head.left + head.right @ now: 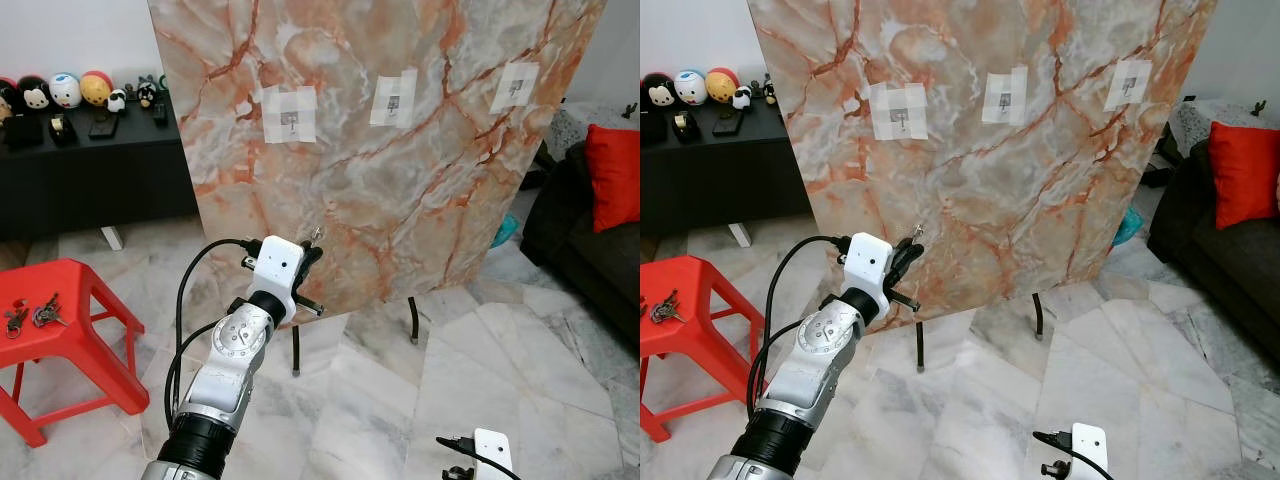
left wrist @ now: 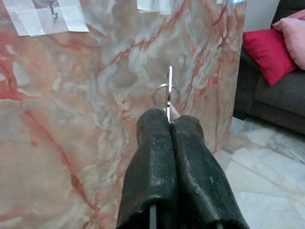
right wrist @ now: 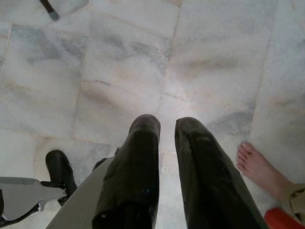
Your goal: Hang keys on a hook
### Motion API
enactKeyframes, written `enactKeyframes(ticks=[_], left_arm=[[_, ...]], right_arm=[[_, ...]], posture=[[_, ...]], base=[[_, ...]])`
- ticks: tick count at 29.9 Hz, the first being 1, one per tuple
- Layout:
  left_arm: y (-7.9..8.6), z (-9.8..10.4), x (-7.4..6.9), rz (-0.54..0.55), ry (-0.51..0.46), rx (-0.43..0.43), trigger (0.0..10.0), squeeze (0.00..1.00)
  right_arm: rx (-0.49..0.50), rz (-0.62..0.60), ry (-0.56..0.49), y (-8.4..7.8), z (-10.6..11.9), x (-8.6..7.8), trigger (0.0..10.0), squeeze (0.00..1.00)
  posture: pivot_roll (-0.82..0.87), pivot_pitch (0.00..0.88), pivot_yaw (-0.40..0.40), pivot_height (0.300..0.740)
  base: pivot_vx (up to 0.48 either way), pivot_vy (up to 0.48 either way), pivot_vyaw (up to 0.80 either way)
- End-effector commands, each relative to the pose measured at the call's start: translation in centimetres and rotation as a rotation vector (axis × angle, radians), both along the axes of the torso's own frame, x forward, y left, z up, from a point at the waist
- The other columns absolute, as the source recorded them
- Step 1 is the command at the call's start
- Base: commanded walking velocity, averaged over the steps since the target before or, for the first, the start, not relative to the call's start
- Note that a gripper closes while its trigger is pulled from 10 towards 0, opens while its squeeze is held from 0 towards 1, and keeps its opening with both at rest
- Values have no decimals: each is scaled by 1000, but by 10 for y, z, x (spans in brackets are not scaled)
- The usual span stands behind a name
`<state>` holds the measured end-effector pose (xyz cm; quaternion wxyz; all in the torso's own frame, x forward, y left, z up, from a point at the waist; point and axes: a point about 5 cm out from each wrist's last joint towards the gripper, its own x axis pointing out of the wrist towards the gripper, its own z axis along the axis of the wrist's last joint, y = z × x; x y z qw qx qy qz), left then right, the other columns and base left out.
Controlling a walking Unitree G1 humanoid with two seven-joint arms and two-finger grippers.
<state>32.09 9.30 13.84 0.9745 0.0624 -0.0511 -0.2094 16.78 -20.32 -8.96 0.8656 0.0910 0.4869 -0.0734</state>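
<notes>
Nearby, red stool [image 1: 70,290] (spare keys [image 1: 35,314]), marble board [image 1: 400,150].

The key [image 2: 169,90] is seen edge-on above the left gripper [image 2: 169,125]; its lower part is hidden between the closed fingers [image 2: 151,157]. In the head views it is too small to read. The hooks [image 1: 290,118] under their tape patches are small in the head views, but the left wrist view shows one plainly. The marble board [image 1: 380,150] is cut off at the top edge. A person's bare foot [image 3: 257,164] is cut off at the ankle by the frame.
</notes>
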Motion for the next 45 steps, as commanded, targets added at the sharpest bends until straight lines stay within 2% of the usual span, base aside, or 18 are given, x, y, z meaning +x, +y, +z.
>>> enactKeyframes(ticks=[1, 16, 45], left_arm=[[-6, 7, 0, -17, -29, 8, 10000, 0], [-5, 8, 1, 4, -35, 4, 10000, 0], [-2, 9, 3, 36, -38, -6, 10000, 0]], right_arm=[[-5, -1, -11, -2, 2, 3, 10000, 0], [-8, 18, -8, -2, 2, 3, 10000, 0], [-14, 43, -3, -3, 2, 4, 10000, 0]], posture=[[35, 0, -67, 740], [33, 0, -69, 740], [33, 0, -73, 740]], base=[[0, 0, 0], [171, 0, 0], [318, 0, 0]])
